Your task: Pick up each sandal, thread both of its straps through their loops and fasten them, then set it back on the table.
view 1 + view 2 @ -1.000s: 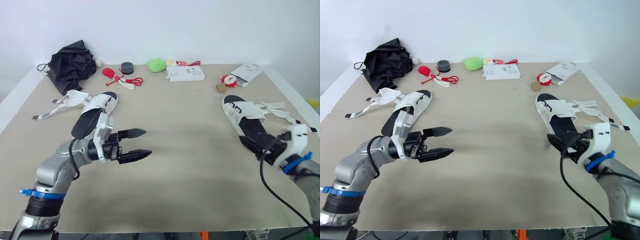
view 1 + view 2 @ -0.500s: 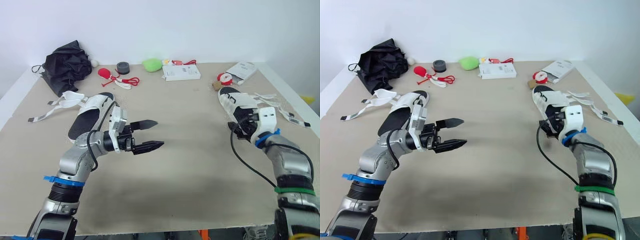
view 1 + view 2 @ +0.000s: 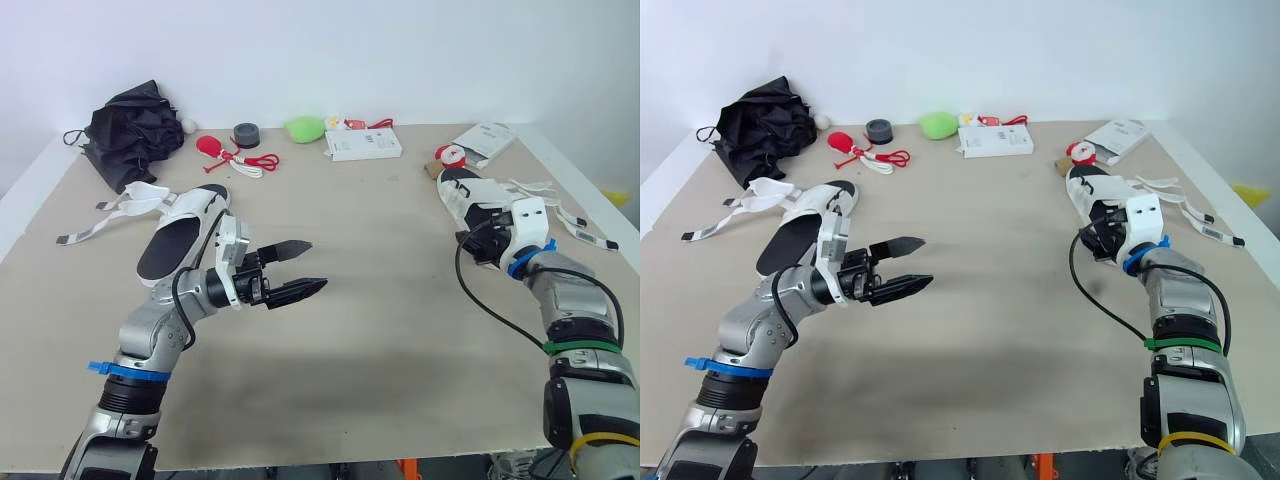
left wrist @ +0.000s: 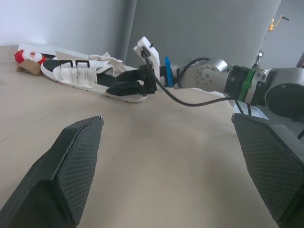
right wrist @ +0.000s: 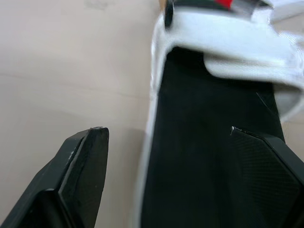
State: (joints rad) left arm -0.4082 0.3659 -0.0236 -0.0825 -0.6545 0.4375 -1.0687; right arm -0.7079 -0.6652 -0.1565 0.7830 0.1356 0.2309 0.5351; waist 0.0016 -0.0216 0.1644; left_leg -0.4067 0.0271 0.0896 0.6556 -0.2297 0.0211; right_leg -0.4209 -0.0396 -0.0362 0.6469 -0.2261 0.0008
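1. The left end effector hovers over the bench left of centre; its fingers are spread apart and hold nothing.
2. The left sandal lies flat on the bench just beside that arm's wrist, on its left; its white straps lie loose and trail further left.
3. The right sandal lies on the bench's right side; its unfastened straps spread out to the right.
4. The right end effector is at that sandal's near end with its fingers apart; one finger is over the black footbed, the other over bare bench beside the white edge; contact cannot be told.
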